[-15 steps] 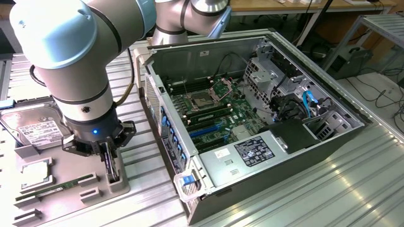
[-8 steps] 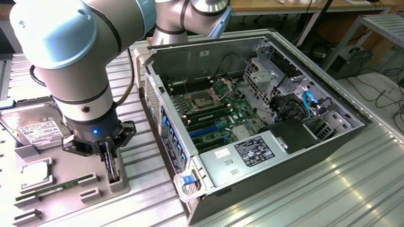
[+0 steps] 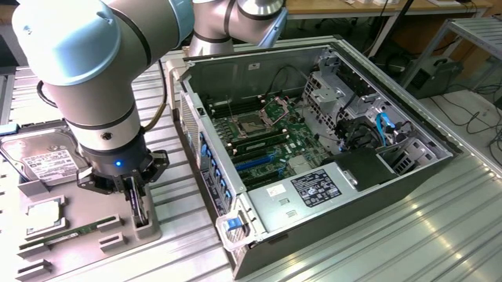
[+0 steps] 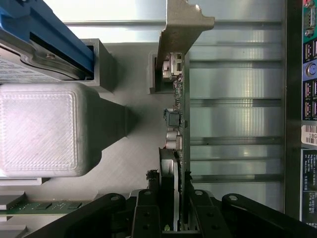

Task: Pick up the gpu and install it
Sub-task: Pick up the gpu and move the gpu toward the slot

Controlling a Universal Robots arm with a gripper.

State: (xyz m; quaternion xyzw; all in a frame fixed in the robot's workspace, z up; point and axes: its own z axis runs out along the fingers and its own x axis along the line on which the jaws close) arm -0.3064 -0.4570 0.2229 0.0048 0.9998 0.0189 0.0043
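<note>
The gpu (image 3: 139, 207) stands on its edge in a slot of the grey parts holder (image 3: 145, 232) at the exterior view's left. My gripper (image 3: 135, 197) is down over it, with the fingers closed against both faces of the card. In the wrist view the gpu (image 4: 179, 119) runs edge-on away from my gripper (image 4: 173, 203). Its silver bracket (image 4: 182, 29) is at the far end, still seated in the holder's notch. One black finger (image 4: 150, 201) presses the card's dark face.
The open computer case (image 3: 408, 182) lies to the exterior view's right of the holder, motherboard (image 3: 267, 138) and blue slots (image 3: 255, 161) exposed. On the holder also sit a hard drive (image 3: 43, 160), a processor (image 3: 43, 212) and a green memory stick (image 3: 74, 233). A grey block (image 4: 44, 129) stands beside the card.
</note>
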